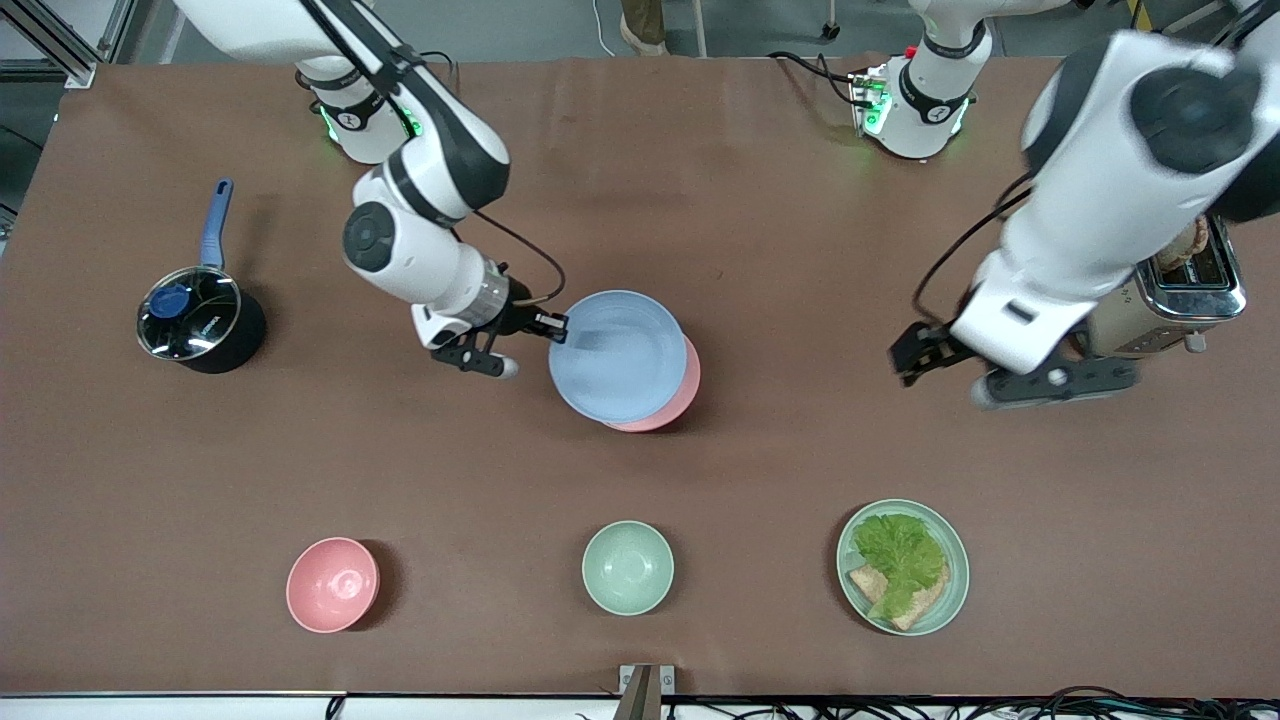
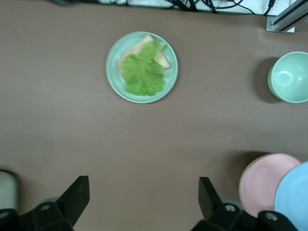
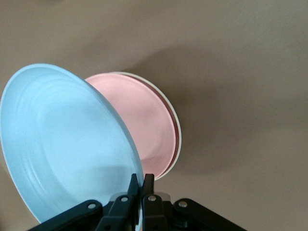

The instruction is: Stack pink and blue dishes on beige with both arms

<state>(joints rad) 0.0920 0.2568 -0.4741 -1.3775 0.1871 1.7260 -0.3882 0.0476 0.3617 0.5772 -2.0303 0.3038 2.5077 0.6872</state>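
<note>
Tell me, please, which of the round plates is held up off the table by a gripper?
The blue plate: the right gripper pinches its rim, holding it tilted over the pink plate, which lies flat on the beige plate.

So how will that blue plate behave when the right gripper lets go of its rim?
The blue plate looks stiff; pinched only at its rim by the right gripper, it holds shape. It is tilted over the pink plate, so it will probably drop flat. Both look matte and shallow, so it may slide off-center rather than roll.
</note>
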